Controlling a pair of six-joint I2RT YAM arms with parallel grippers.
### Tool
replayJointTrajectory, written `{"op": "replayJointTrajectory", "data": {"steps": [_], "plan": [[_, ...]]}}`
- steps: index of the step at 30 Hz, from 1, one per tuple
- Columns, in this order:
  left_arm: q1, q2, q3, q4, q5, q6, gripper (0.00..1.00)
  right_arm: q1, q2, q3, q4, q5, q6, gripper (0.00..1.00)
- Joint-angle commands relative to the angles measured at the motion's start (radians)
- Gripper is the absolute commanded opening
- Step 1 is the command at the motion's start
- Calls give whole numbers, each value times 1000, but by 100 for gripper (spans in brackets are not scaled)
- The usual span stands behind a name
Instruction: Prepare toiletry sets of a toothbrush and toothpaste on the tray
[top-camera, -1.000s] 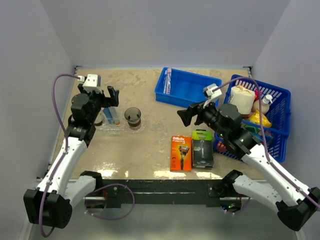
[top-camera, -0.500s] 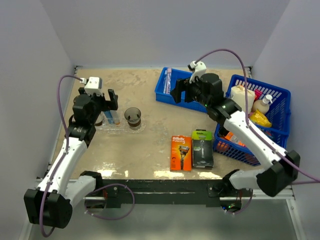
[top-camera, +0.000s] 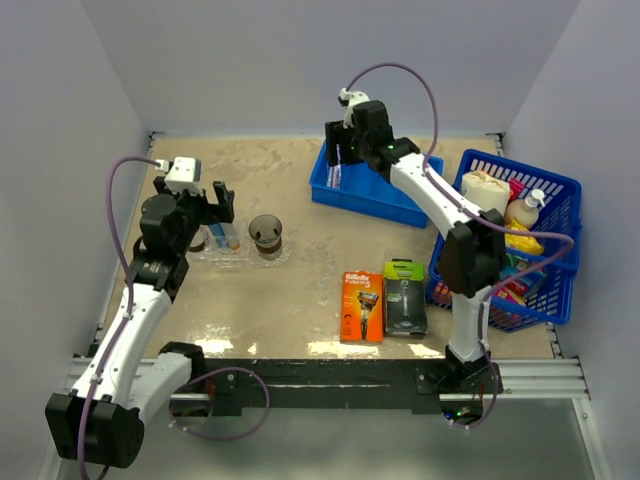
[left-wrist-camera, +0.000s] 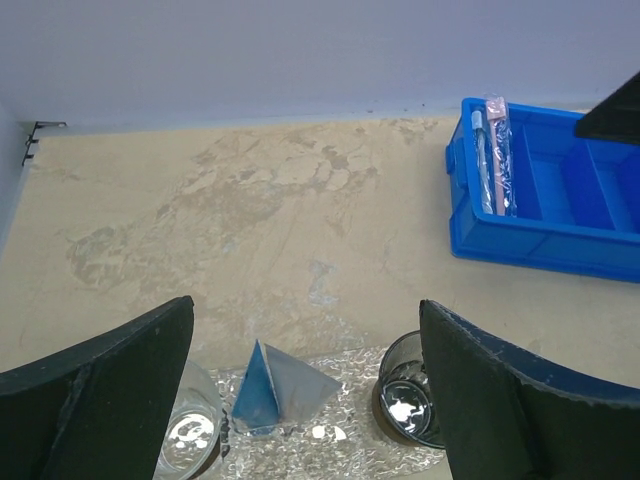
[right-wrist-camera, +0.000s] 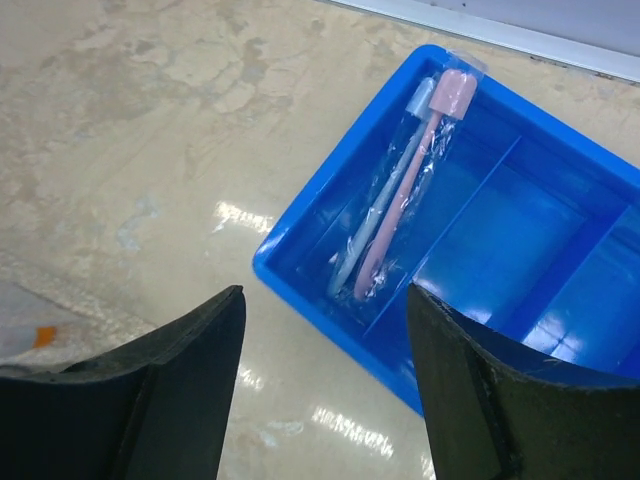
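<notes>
Two dark fingers (right-wrist-camera: 170, 400) of the right gripper (right-wrist-camera: 325, 320) are seen spread wide, with nothing held between them. Just beyond them, the near corner of a solid blue bin (right-wrist-camera: 300, 290) is framed. In the bin's left compartment, two toothbrushes (right-wrist-camera: 395, 200) are laid side by side and touching. Each is long, thin and sealed in a clear sleeve; one is pink and the other pale blue and white. Their heads are pointed toward the far wall.

The left gripper (left-wrist-camera: 305, 320) is likewise held open and empty above the tray (left-wrist-camera: 345, 445), whose clear plastic is made out only as a crinkled sheen on the beige table (left-wrist-camera: 250, 200). On the tray, two toothpaste tubes are stood on end, small, one blue and one white. They are flanked by two clear brownish round cups (left-wrist-camera: 408, 400), one on each side, near them but apart from them. No toothbrush can be seen on the tray.

From the top view, two razor packs are counted near the front middle of the table, one orange (top-camera: 361, 305) and one black-green (top-camera: 405, 297), laid side by side. Two blue lattice baskets (top-camera: 560, 190) filled with assorted goods are set at the right edge, just beside the bin.
</notes>
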Motion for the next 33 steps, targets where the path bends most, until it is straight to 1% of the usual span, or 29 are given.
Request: {"op": "replayJointTrajectory", "data": {"steps": [1,5,8,18,23,33], "plan": [[4,-28,-3,36,23,-7,97,2,122,183,-116,59,-45,67],[3,-37,-5,34,18,-4,98,0,221,298,-148,83,-45,65],[-1,-38,-6,37,18,-1,98,0,277,332,-147,100,-30,63],[-10,-35,-9,40,23,-1,98,0,362,346,-58,175,-3,56],[-11,-35,-9,40,23,0,98,0,397,352,-4,177,0,50],[-11,-34,-11,45,26,2,98,2,457,367,27,228,24,44]]}}
